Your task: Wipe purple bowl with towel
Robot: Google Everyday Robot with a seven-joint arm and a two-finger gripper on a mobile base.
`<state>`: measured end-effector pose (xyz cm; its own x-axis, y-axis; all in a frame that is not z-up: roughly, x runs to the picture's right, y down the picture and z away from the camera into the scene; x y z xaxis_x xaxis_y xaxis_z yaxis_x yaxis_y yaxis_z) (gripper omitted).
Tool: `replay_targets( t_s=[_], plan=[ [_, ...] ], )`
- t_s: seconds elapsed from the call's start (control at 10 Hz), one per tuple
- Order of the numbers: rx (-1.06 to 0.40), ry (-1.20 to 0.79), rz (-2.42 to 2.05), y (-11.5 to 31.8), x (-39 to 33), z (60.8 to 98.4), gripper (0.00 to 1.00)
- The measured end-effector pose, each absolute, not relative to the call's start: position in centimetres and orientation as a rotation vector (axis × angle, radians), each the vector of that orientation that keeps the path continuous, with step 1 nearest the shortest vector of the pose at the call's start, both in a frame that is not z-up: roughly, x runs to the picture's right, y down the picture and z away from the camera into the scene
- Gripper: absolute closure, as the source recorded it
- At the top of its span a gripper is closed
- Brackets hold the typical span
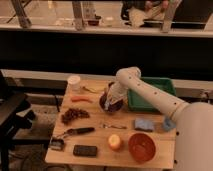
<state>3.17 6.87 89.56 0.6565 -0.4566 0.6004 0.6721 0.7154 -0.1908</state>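
Overall, a wooden desk (95, 139) fills the lower half of the camera view and carries all the listed items. The robot's white arm (155, 96) enters from the lower right, rises to a bend above the desk's far edge, and turns down toward the centre. A green tray (162, 86) sits at the far right corner, partly hidden behind the arm. A red bowl (141, 146) stands near the front edge, right of centre.

The purple bowl (111, 106) lies in the far middle of the desk, just left of the green tray. The pincer (111, 99) is lowered into or directly onto this bowl, covering much of its opening. The pincer is closed; whether it is gripping a towel cannot be told.

A blue folded cloth (144, 124) rests flat between the purple bowl and the red bowl, toward the right. A dark clustered item (74, 115) lies on the left side. A black-handled tool (79, 131) lies in front of that cluster, and a flat black object (85, 150) lies near the front edge. A white cup (74, 82) stands upright at the far left corner. An orange round fruit (115, 142) sits just left of the red bowl. A red-orange elongated item (81, 99) lies between the white cup and the purple bowl.
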Motion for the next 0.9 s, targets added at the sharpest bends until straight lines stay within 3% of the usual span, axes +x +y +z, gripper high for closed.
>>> replay_targets(
  t_s=[0.4, 0.9],
  plan=[
    [-0.408, -0.606, -0.67, 8.4, 2.4, 85.7, 1.0],
    [-0.437, -0.54, -0.623, 10.0, 7.6, 83.6, 1.0]
  ],
)
